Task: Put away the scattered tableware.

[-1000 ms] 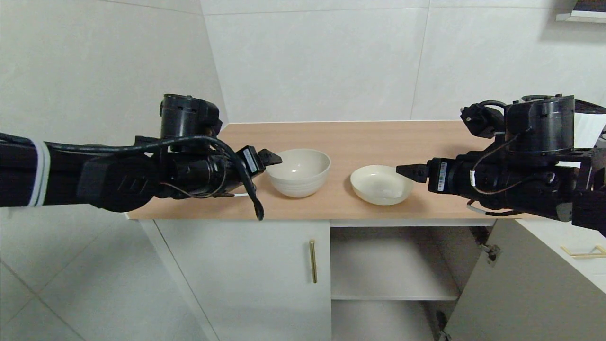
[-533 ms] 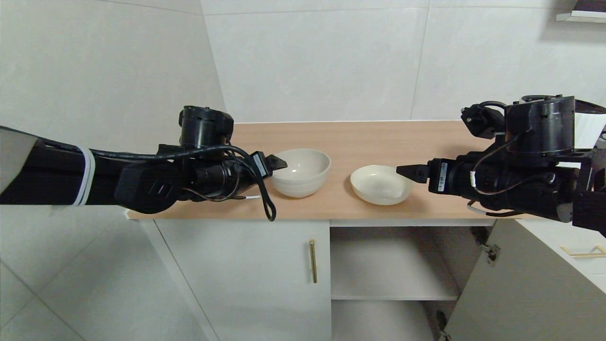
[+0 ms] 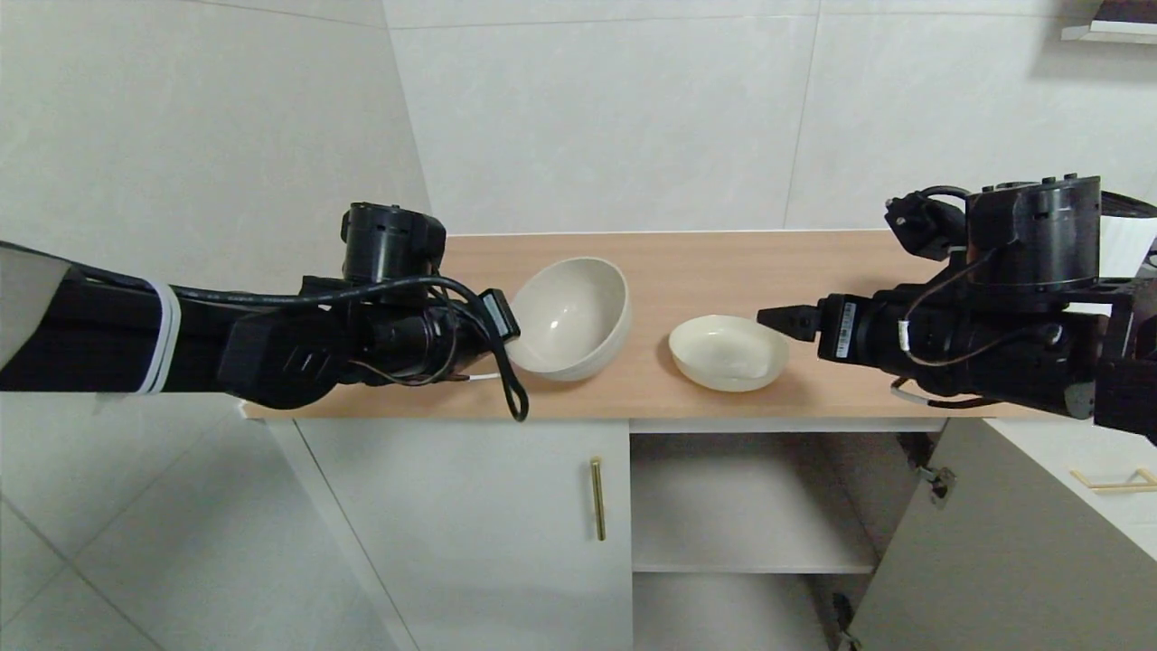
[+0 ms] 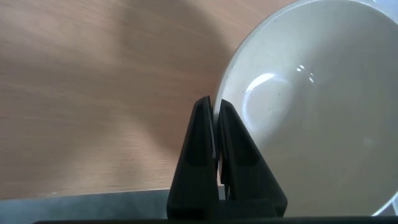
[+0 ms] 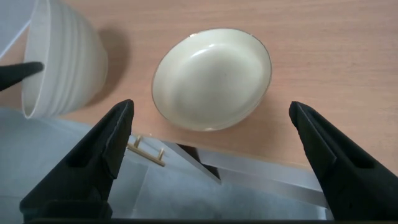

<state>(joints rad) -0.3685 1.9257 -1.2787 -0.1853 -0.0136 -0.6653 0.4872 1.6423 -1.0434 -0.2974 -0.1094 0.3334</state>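
The bowl [image 3: 569, 316] sits tilted on the counter [image 3: 687, 262], its mouth tipped toward the left arm, and the left gripper [image 4: 213, 102] is pinched tight on its near rim. Just beside it, toward the right arm, the dish [image 3: 728, 353] lies flat near the counter's front edge, and the right gripper [image 3: 770, 318] hangs at its outer rim with fingers spread wide, holding nothing. Below the dish the cabinet [image 3: 750, 506] stands with its right door swung open, showing a shelf [image 3: 750, 551].
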